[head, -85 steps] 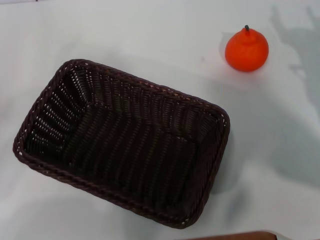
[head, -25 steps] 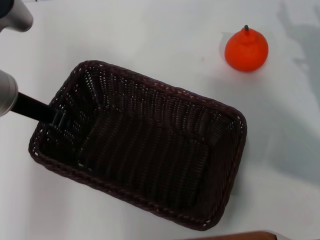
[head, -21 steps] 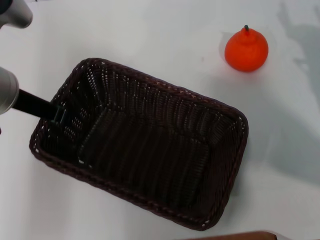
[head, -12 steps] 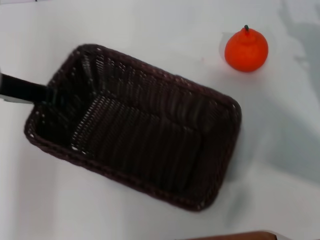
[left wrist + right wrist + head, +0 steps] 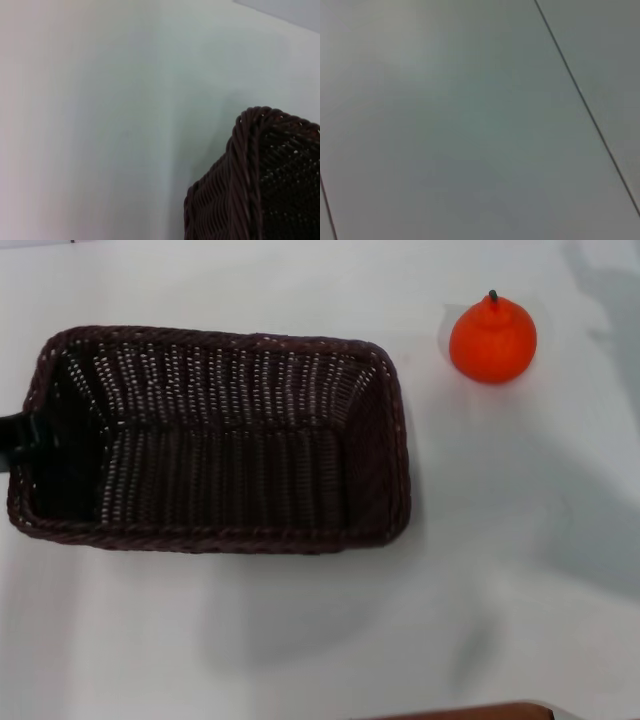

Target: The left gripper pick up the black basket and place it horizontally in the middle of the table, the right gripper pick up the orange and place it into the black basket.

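brown edge (image 5: 470, 710) at near table border

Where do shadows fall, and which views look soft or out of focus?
Head view: a soft shadow lies on the table below the black basket, and a grey one at the far right edge beyond the orange. Left wrist view: the basket's corner is near and soft. Right wrist view: only a grey surface.

We see the black basket (image 5: 210, 440) swung from its diagonal lie to lie level across the tabletop (image 5: 300, 640), shifted left; the left end effector (image 5: 14, 438) is closed on its left end.
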Controlling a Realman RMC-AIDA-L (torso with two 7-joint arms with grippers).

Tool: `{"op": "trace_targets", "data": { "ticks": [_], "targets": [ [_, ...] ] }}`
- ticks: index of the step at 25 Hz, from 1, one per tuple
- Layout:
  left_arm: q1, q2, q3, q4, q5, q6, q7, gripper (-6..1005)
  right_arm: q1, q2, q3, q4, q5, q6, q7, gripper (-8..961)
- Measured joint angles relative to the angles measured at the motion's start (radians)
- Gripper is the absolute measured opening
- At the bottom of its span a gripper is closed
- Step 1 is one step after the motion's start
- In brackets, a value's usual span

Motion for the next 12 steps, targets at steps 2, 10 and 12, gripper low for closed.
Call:
{"op": "trace_targets", "data": {
  "ticks": [2, 10, 12],
  "targets": [
    [0.013, 0.000, 0.014, -0.004, -0.002, 0.012, -0.025, 161, 0.012, 0.000, 0.000, -0.001, 0.000, -0.016, -0.003, 925],
    [0.041, -0.001, 0.123, -0.011, -0.004, 0.085, -0.120, 158, 0.020, -0.003, 0.000, 0.005, 0.000, -0.023, -0.001, 924],
    [0.056, -0.001, 0.157, -0.016, -0.012, 0.127, -0.139, 158, 0.019, -0.004, 0.000, 0.006, 0.000, -0.027, -0.001, 924]
  ]
}}
